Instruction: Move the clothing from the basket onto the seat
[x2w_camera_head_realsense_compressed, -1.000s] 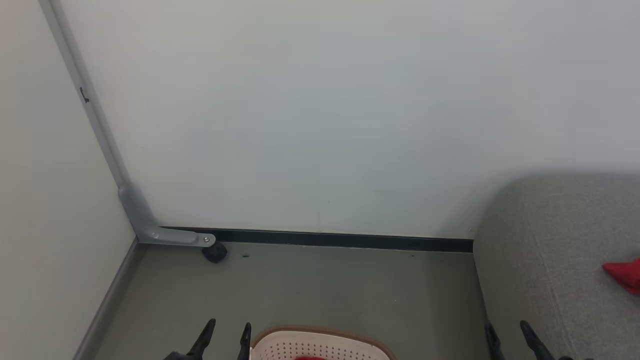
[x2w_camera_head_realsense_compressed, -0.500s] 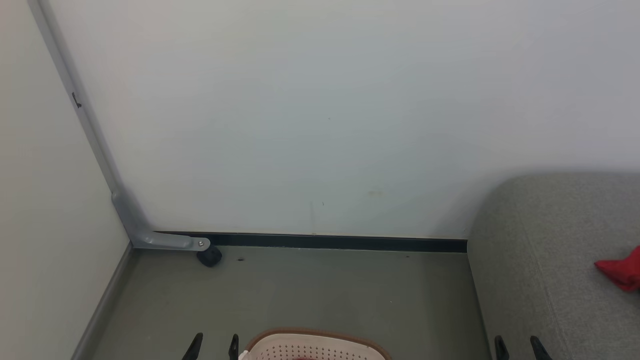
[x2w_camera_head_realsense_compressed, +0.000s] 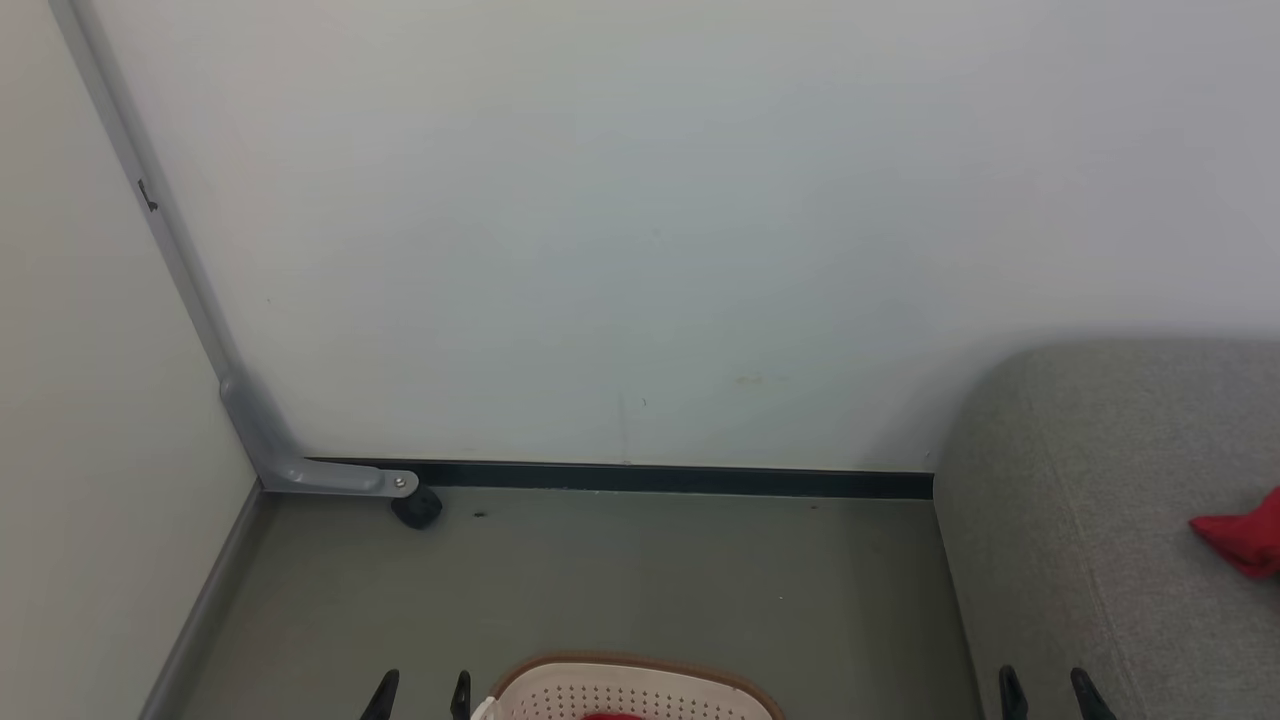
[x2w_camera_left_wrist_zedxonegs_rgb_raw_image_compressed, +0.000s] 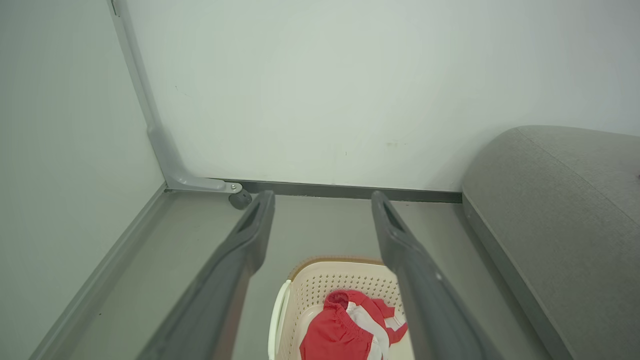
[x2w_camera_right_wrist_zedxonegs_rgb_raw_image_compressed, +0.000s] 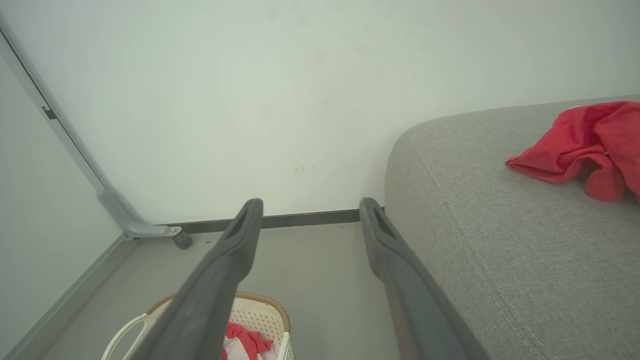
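Soft, light, limp clothing (x2w_camera_left_wrist_zedxonegs_rgb_raw_image_compressed: 345, 330) bottom-centre in basket (x2w_camera_left_wrist_zedxonegs_rgb_raw_image_compressed: 320, 282): pinch the bunched red fold; left fingers (x2w_camera_left_wrist_zedxonegs_rgb_raw_image_compressed: 250, 240) and right fingers (x2w_camera_right_wrist_zedxonegs_rgb_raw_image_compressed: 230, 255) wide, holding nothing.

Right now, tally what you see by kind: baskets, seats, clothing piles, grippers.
Basket: 1
Seat: 1
Clothing piles: 2, the basket pile and the seat pile
Grippers: 2, the left gripper and the right gripper, both open
Total: 6
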